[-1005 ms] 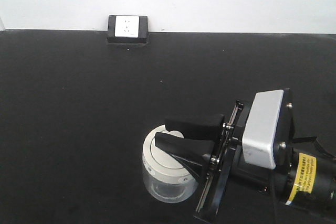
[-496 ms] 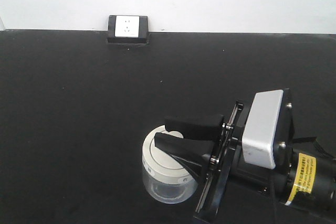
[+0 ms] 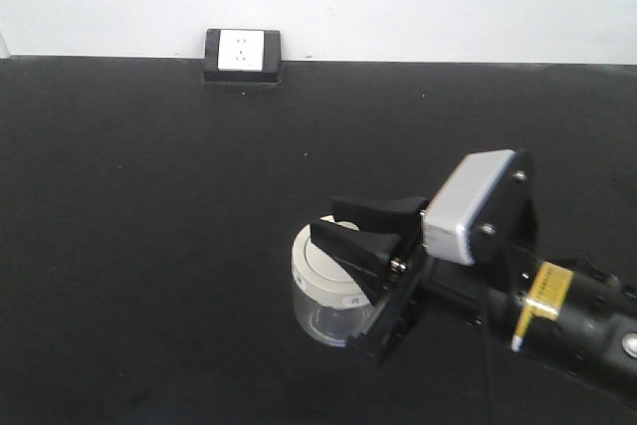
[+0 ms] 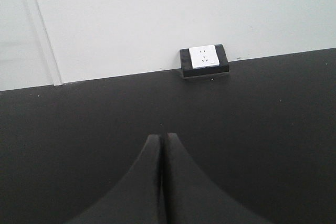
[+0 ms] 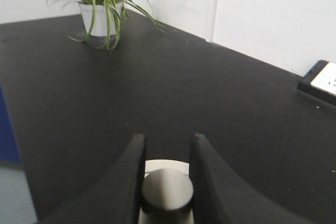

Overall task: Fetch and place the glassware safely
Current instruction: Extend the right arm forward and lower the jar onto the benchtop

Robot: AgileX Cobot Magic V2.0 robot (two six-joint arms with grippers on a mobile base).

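- Right claw (image 3: 329,218) is clamped on the knob (image 5: 167,190) of the cream lid (image 3: 317,268), one finger on each side
- Glass jar (image 3: 323,320) sits directly beneath the claw, under that lid; whether its base touches the black tabletop (image 3: 149,246) cannot be told
- Left claw (image 4: 160,139) is pressed shut, holding nothing
- Wall socket (image 3: 242,53) lies well beyond the right claw, at the table's far edge
- Potted plant (image 5: 100,3) stands far ahead of it

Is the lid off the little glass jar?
No, the cream-white lid sits on top of the glass jar.
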